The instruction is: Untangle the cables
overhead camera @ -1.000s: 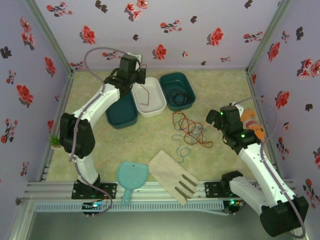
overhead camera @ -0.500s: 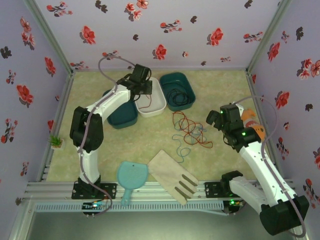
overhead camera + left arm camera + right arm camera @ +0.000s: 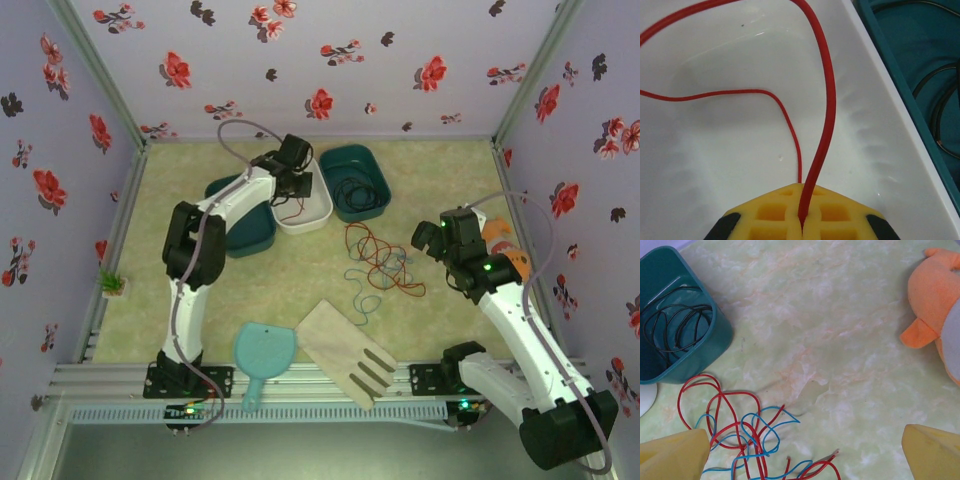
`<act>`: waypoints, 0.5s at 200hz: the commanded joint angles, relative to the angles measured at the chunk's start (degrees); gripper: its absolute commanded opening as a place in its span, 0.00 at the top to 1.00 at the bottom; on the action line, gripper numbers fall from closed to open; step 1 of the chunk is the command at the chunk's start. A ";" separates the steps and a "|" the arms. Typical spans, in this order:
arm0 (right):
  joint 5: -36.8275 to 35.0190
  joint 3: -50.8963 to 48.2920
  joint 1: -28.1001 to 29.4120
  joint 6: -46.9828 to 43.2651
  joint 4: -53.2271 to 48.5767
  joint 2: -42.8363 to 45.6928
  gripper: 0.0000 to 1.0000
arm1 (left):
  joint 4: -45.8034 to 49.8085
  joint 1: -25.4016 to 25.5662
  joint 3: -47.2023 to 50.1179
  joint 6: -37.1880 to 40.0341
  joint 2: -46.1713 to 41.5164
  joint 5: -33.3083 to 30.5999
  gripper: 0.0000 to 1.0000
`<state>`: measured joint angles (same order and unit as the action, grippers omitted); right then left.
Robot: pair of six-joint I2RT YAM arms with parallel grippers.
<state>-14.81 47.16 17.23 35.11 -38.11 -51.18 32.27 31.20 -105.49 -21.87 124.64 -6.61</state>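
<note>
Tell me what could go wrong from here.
The thin red wire is pinched at the very tip of the shut left gripper, so it may slip out. It arcs near the rim of the white plastic bin and could flop into the teal bin holding the coiled black wire, tangling with it.

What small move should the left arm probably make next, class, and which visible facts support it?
Probably open the left gripper and drop the red cable. Its jaws are shut on that strand above the white bin, where part of it lies, and the black cable sits in the teal bin alongside.
</note>
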 commanded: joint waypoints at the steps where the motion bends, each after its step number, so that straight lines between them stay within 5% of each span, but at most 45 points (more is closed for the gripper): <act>1: 0.34 1.10 -0.27 0.20 -1.09 -0.06 0.01 | 2.52 0.62 -3.36 1.99 2.63 1.37 1.00; 68: 0.66 1.36 -0.27 0.19 -1.00 -0.62 0.01 | 6.34 0.97 -5.44 3.85 5.90 2.21 1.00; 100: 0.91 1.71 -0.27 -0.09 -0.66 -1.14 0.01 | 7.98 1.04 -4.39 4.37 4.83 2.17 0.83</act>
<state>-14.55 47.22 17.23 35.11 -38.09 -51.68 37.01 31.88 -109.89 -18.96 129.82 -5.28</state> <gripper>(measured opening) 0.993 0.099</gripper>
